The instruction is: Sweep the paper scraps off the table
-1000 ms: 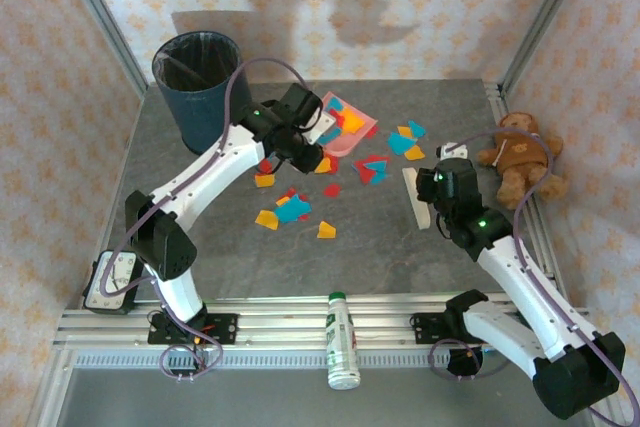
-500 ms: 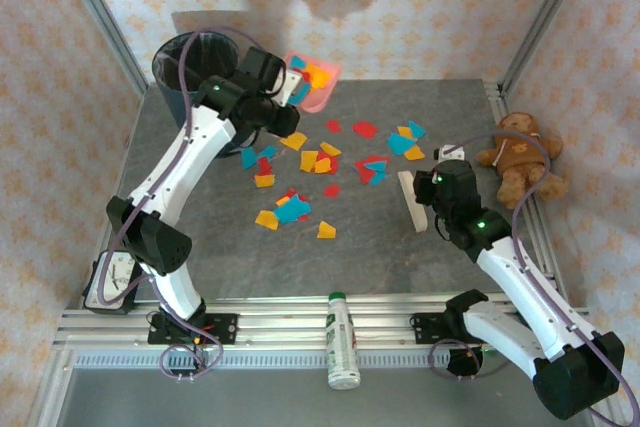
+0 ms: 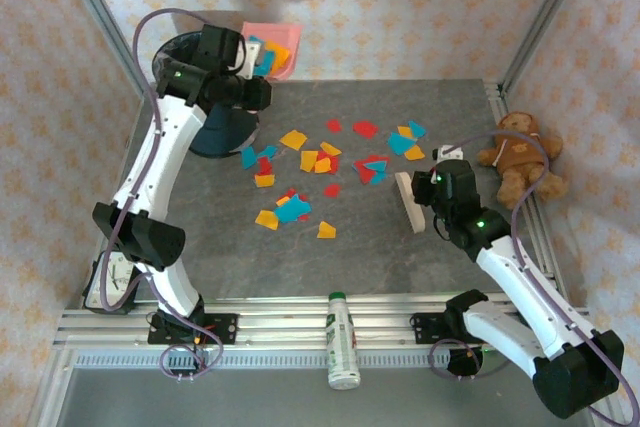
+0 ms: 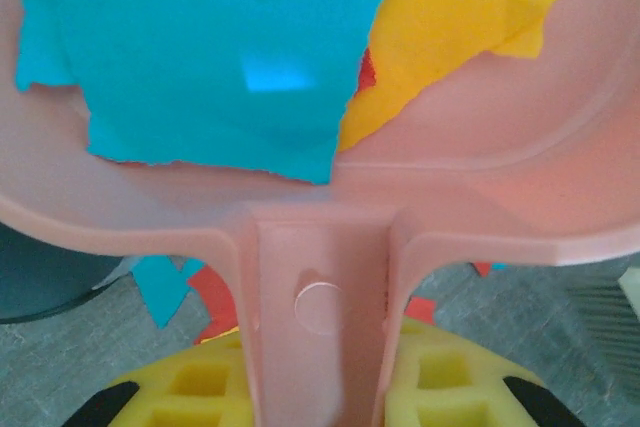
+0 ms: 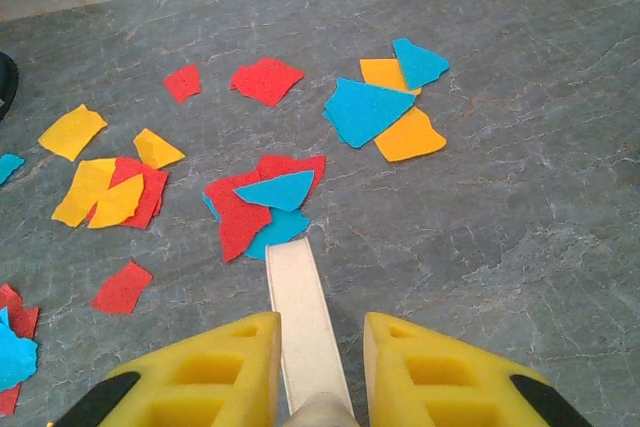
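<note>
Grey table (image 3: 380,257) bears paper scraps (image 3: 292,209), bin (image 3: 215,132), teddy (image 3: 520,152); left end effector (image 4: 320,387) clamps loaded dustpan (image 4: 480,197), right end effector (image 5: 315,367) clamps brush (image 5: 295,287).

text: none legible | bottle label (image 3: 342,331) — too small to read

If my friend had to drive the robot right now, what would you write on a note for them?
Left gripper: shut on the pink dustpan by its handle, pan lifted up beside the dark blue bin.
Right gripper: shut on the cream brush, its tip next to a red and blue pile on the table.
Done: some paper scraps are in the pan, not yet tipped out.
Left: empty the pan, then sweep up the many scraps lying mid-table.
</note>
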{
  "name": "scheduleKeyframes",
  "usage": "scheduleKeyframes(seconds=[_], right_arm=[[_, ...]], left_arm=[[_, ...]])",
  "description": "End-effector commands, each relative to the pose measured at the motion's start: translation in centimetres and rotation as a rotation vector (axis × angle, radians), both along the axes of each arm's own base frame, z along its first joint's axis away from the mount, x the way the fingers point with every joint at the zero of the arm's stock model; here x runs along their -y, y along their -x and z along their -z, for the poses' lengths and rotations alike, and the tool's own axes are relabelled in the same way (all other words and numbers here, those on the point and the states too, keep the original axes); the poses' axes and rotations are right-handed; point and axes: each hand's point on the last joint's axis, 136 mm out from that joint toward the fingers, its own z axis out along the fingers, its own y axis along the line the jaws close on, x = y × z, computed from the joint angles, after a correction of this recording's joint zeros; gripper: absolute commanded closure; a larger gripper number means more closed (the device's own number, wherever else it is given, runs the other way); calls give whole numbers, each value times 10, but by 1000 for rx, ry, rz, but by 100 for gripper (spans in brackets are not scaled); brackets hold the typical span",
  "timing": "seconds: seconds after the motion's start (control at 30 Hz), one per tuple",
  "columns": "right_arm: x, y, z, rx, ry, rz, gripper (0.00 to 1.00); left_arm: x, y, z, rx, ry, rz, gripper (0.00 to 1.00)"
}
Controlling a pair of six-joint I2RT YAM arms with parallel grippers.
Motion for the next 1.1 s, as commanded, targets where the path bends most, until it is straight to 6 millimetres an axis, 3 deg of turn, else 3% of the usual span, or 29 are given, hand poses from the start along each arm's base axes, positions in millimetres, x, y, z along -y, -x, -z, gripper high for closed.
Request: scheduleKeyframes(seconds=[0.0,0.4,1.07], right_arm=[[-4,-6,-13,42,-35,6,100],[-6,-6,-8,22,-43,0,100],[-7,-5,-3,10,-43,-1,100]], left_arm=[[-4,-15,-13,17,113,-35,100],[-35,-44,-13,-12,319,-165,100],[-52,-71,-4,-18,581,-284,100]])
